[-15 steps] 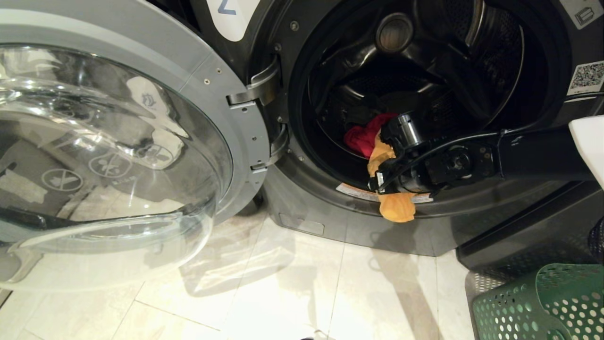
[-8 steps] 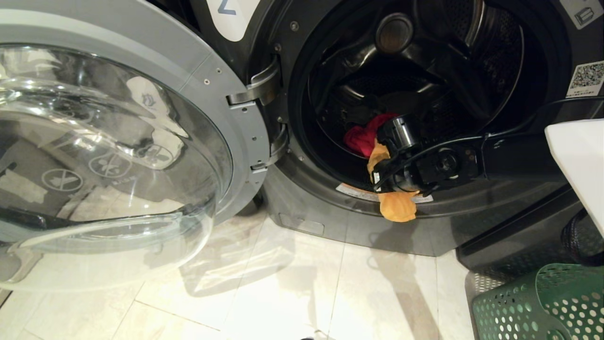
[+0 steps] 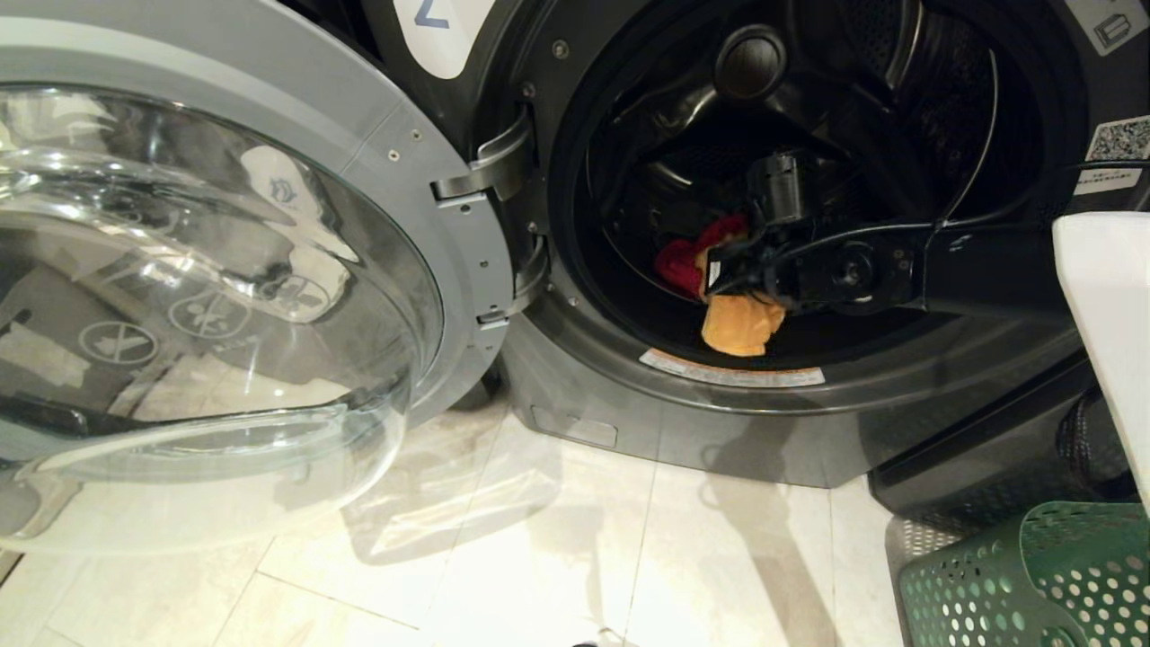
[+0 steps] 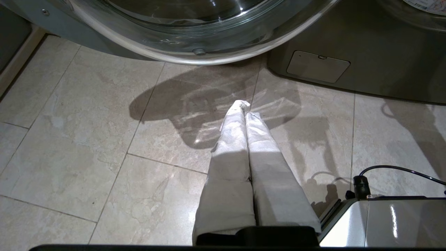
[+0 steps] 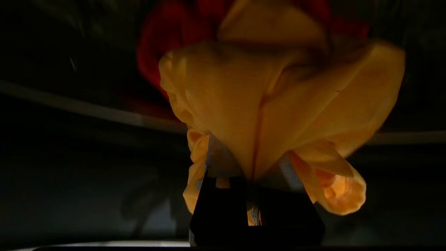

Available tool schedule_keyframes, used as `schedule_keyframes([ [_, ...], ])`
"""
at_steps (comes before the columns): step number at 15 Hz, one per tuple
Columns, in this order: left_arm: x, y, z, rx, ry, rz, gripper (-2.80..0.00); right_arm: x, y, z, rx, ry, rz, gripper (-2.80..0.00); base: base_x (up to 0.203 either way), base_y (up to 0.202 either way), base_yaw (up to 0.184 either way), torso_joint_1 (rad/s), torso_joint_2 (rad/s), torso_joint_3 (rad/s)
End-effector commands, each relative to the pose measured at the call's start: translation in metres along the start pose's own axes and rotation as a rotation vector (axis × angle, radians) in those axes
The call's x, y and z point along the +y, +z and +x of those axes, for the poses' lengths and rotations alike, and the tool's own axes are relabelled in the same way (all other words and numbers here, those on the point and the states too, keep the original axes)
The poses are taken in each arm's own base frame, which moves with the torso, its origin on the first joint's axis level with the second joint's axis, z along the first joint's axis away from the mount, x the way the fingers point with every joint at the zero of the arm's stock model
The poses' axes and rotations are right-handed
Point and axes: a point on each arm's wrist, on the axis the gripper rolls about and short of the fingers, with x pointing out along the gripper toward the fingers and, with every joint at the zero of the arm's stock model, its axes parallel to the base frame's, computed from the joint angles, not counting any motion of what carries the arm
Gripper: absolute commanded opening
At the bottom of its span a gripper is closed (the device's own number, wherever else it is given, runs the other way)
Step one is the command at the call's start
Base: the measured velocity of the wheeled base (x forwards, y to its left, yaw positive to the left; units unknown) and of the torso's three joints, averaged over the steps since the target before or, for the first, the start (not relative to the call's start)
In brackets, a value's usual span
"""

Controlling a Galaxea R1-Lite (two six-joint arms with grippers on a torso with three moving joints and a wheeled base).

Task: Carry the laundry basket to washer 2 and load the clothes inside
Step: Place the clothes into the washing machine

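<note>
Head view shows washer 2 [image 3: 629, 395] with its round glass door [image 3: 207, 296] swung wide to the left and the dark drum open ahead. The right arm reaches in from the right through the drum mouth, and the right gripper [image 3: 719, 279] sits inside it, just above the lower lip. Its fingers are pinched together on an orange cloth [image 3: 738, 325], which hangs below the gripper, inside the opening and above the sticker on the lip. Just left of the gripper and a little farther in lies a red garment [image 3: 683, 256] on the drum floor, touching or nearly touching the orange one.

Right wrist view has the orange cloth [image 5: 278, 104] bunched right at the closed fingertips, filling the middle of the picture, with the red garment [image 5: 156, 52] beyond it.

Down at the near right corner of the head view stands the laundry basket [image 3: 1024, 584] on the pale tiled floor [image 3: 539, 557], well apart from the gripper and outside the washer.

Left wrist view shows the left gripper [image 4: 245, 111] closed and empty, its cloth-wrapped fingers together, hanging over the tiles near the bottom of the open door [image 4: 195, 38].
</note>
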Motion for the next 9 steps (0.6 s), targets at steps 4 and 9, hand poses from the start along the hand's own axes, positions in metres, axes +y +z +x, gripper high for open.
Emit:
schedule_keyframes([
  [4, 0.0, 0.0, 0.0, 0.002, 0.001, 0.0, -2.8, 0.013, 0.01, 0.028, -0.388, -0.031, -0.017, -2.8, 0.0, 0.0, 0.0, 0.0, 0.0, 0.0],
  [9, 0.0, 0.0, 0.0, 0.002, 0.0, 0.0, -2.8, 0.012, 0.014, 0.031, -0.502, -0.102, -0.017, 0.0, 0.0, 0.0, 0.0, 0.0, 0.0, 0.0],
])
